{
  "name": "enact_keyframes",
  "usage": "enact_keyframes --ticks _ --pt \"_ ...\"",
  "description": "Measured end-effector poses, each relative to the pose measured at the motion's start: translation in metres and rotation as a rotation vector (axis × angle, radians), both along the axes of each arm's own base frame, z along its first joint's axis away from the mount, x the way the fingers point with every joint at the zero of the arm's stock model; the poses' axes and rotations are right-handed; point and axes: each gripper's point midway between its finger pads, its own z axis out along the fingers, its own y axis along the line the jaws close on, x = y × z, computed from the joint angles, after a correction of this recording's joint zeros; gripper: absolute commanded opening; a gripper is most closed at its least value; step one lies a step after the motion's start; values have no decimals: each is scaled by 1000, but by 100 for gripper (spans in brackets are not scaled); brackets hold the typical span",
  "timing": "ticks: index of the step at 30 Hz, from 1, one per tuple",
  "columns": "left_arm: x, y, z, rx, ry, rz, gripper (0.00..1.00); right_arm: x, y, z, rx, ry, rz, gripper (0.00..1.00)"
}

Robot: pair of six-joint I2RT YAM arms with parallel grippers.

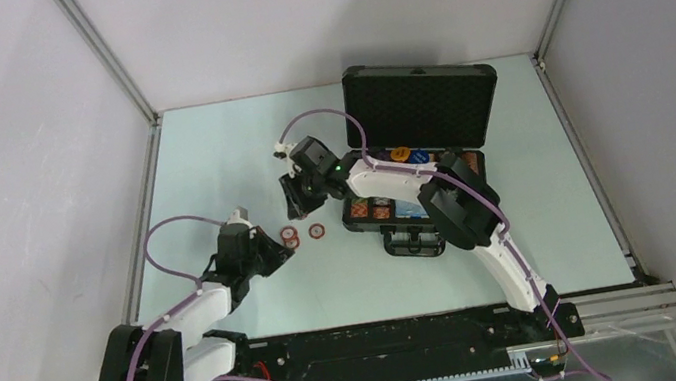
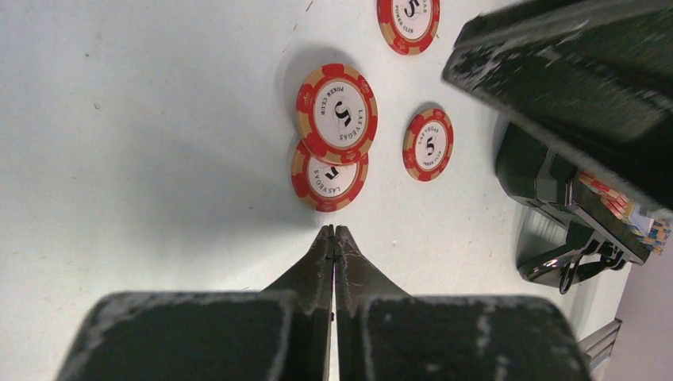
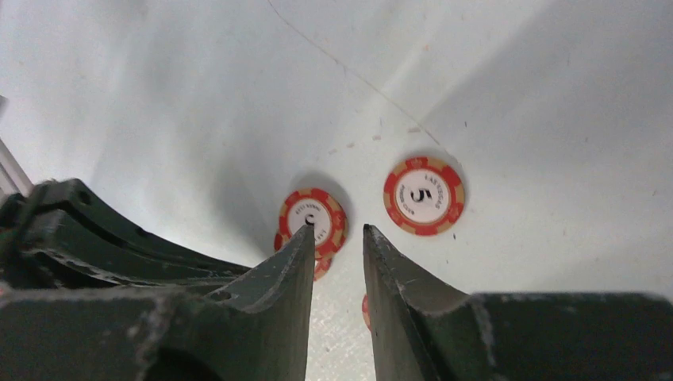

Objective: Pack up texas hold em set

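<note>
The black case (image 1: 457,168) lies open at mid-table, its foam-lined lid (image 1: 422,102) upright and chip rows (image 1: 373,212) inside. Several red-white chips (image 1: 317,231) lie on the table left of it. In the left wrist view two chips overlap (image 2: 336,113), one lies alone (image 2: 428,144) and another lies farther off (image 2: 408,22). My left gripper (image 2: 334,230) is shut and empty, its tips just short of the overlapping pair. My right gripper (image 3: 337,230) is open and empty above the chips, with the overlapping pair (image 3: 313,218) at its left fingertip and a single chip (image 3: 424,195) beyond it.
Metal frame rails (image 1: 140,210) and grey walls border the pale table on the left, back and right. The right arm (image 1: 458,208) reaches over the case's middle and front right. The right gripper's body (image 2: 571,71) hangs over the left wrist view.
</note>
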Motion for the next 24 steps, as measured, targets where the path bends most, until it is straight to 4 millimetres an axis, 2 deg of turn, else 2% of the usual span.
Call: enact_keyframes --ticks 6,9,14,20,24 --pt "-2 1 -2 3 10 0 0 14 20 23 36 -57 28 35" --pt "-2 1 -2 4 14 0 0 19 34 26 42 -71 50 35" --pt "-2 1 -2 4 14 1 0 14 47 8 1 -56 86 36" --pt "-3 1 -5 6 22 0 0 -2 45 -24 -79 0 120 36" --pt "-3 1 -5 6 22 0 0 -2 45 -22 -91 9 121 34"
